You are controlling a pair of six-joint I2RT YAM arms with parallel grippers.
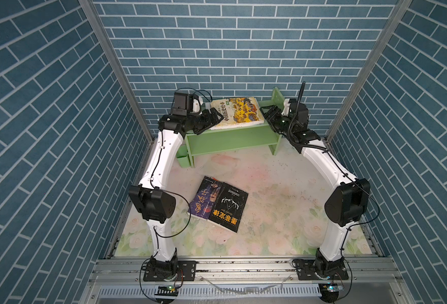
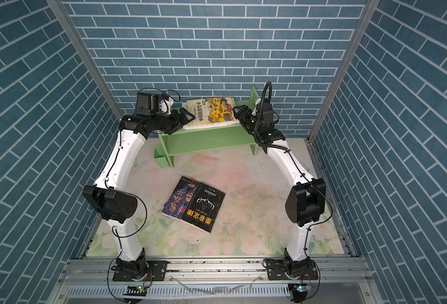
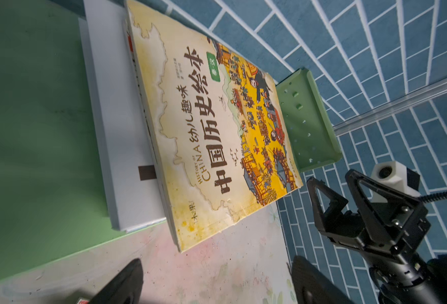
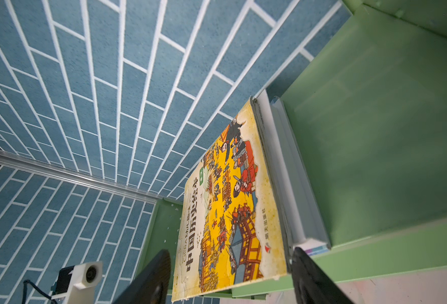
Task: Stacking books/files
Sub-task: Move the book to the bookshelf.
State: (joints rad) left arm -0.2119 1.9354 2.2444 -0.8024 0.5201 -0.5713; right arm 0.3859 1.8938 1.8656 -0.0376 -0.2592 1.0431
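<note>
A yellow illustrated book point(image 1: 239, 111) point(image 3: 212, 131) point(image 4: 230, 210) tops a stack on the light green shelf point(image 1: 230, 139). Under it lies a large white book point(image 3: 117, 118), with more edges below point(image 4: 314, 247). My left gripper point(image 1: 218, 118) point(image 3: 215, 263) is open just off the stack's left side, with nothing between its fingers. At the stack's right edge my right gripper point(image 1: 266, 113) point(image 4: 231, 252) also stands open, its fingers flanking the yellow book's edge without touching it. On the table a purple book point(image 1: 205, 197) and a black book with orange characters point(image 1: 229, 208) lie side by side over a red one point(image 1: 213, 179).
The shelf's upright end panel point(image 1: 277, 98) rises just behind my right gripper. A green cup point(image 1: 184, 159) hangs at the shelf's lower left. Blue brick walls close in on three sides. The floral table cover point(image 1: 283, 210) stretches to the front rail.
</note>
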